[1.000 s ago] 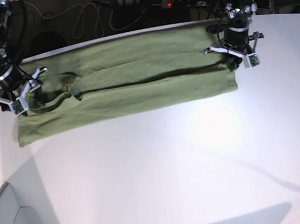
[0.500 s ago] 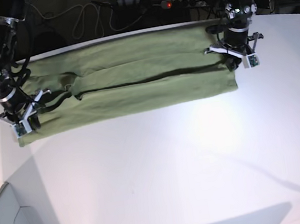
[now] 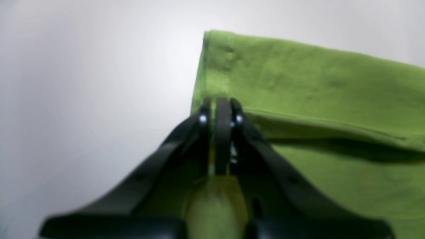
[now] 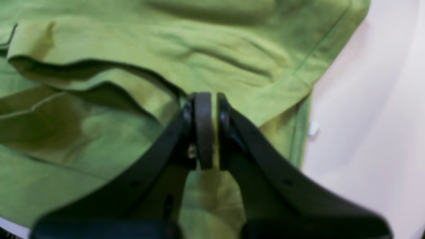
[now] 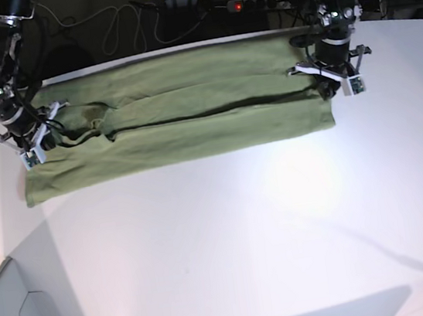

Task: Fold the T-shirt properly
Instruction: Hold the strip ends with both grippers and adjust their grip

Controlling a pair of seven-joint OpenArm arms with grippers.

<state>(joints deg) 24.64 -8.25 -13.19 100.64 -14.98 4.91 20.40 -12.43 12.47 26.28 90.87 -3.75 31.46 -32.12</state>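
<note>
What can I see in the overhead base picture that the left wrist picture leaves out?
Only the base view shows the whole T-shirt stretched in a long band across the white table, both arms, the right gripper at its collar end, and cables behind. Only the left wrist view shows, close up, the left gripper, its jaws pinched on a folded edge beside the stitched hem corner. Both show green cloth on the white surface and the left gripper.

left arm: reaches down at upper right of the base view, wrist pointing steeply downward | left gripper [image 5: 330, 86]: jaws pressed together, pinching green fabric | right arm: descends at upper left of the base view, wrist angled down | right gripper [image 5: 40, 144]: jaws closed, pads nearly touching, on cloth
</note>
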